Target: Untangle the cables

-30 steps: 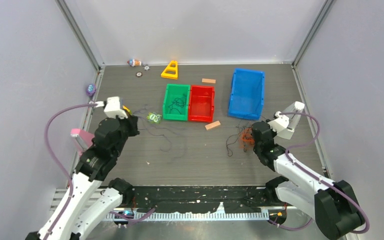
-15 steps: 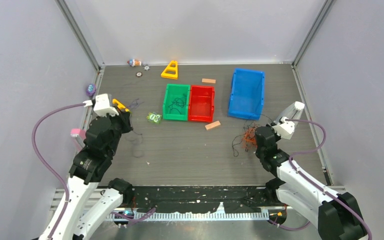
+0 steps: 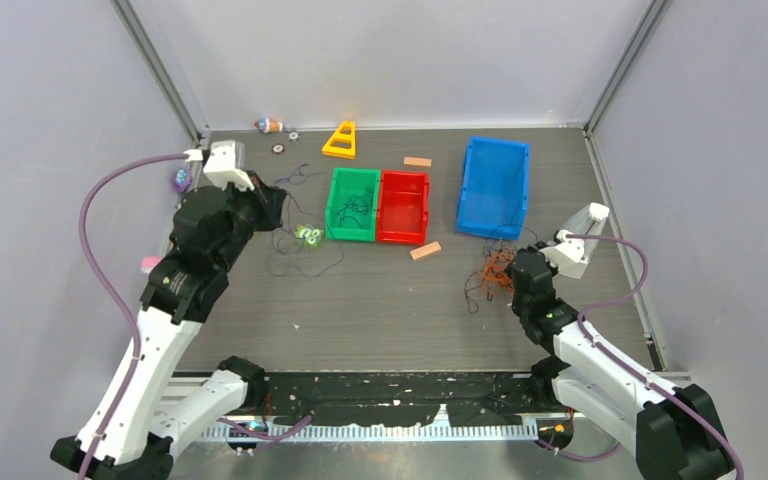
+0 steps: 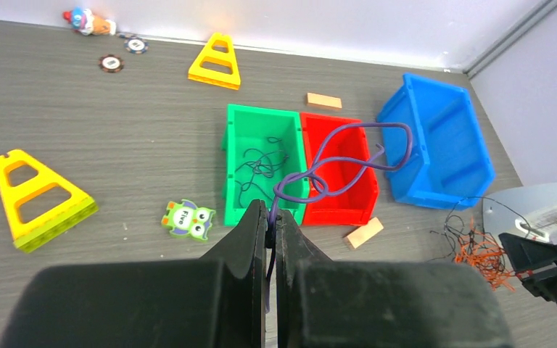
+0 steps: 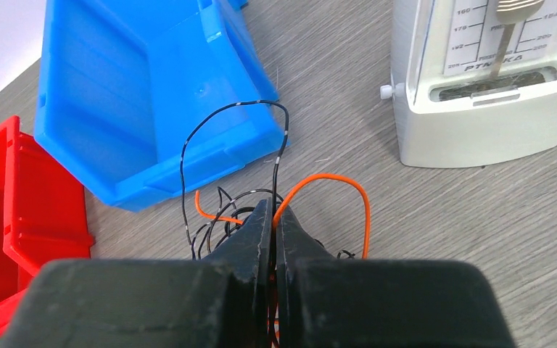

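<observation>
My left gripper [image 3: 270,205] [image 4: 270,217] is shut on a thin purple-dark cable [image 4: 348,156] and holds it above the table, left of the green bin [image 3: 332,205]. The strand loops up in front of the fingers. More dark strands hang below the gripper and lie inside the green bin [image 4: 261,163]. My right gripper [image 3: 508,268] [image 5: 272,210] is shut on an orange strand [image 5: 333,177] and a black strand [image 5: 225,112] of the orange-and-black clump [image 3: 493,270] by the blue bin [image 5: 130,94].
A red bin [image 3: 402,238] adjoins the green one, with the blue bin [image 3: 495,185] to their right. A white metronome [image 5: 486,80] stands right of the clump. An owl tile [image 3: 309,234], yellow triangles [image 3: 341,141] [image 4: 40,199] and wooden blocks [image 3: 425,250] lie around.
My left arm has risen and swung towards the far side and the green bin, carrying its strand and bringing the dark strands along. The right gripper has shifted only slightly with its clump.
</observation>
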Controlling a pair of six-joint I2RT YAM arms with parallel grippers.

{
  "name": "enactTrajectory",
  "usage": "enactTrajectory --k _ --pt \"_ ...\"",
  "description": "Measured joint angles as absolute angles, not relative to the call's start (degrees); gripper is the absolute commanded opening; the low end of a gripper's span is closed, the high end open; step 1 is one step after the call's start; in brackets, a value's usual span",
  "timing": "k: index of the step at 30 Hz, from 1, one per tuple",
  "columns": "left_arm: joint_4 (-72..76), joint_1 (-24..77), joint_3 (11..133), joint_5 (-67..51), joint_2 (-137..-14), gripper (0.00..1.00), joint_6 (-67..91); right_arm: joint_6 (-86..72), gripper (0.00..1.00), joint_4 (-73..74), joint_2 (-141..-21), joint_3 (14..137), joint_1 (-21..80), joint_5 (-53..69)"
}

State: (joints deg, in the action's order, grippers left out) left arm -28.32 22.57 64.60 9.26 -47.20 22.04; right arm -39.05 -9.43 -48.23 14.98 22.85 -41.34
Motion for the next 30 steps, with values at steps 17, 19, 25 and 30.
enactTrajectory --k 17,19,25,30 --pt "-26.74 22.57 77.21 5.3 -61.91 0.0 21.85 -37.6 0.05 -11.27 -48.25 14.76 22.85 -39.24" --pt "-26.55 22.57 79.46 4.67 -64.07 0.0 21.87 -37.58 0.05 -11.57 -48.25 14.76 22.85 -39.18" --pt "-26.26 22.57 84.09 3.33 -68.99 0.0 21.91 -37.54 0.05 -11.94 -48.27 14.76 22.85 -38.81" --pt "-26.15 22.57 86.74 2.79 -72.29 0.0 22.0 -37.36 0.05 -12.01 -48.27 14.76 22.85 -38.61"
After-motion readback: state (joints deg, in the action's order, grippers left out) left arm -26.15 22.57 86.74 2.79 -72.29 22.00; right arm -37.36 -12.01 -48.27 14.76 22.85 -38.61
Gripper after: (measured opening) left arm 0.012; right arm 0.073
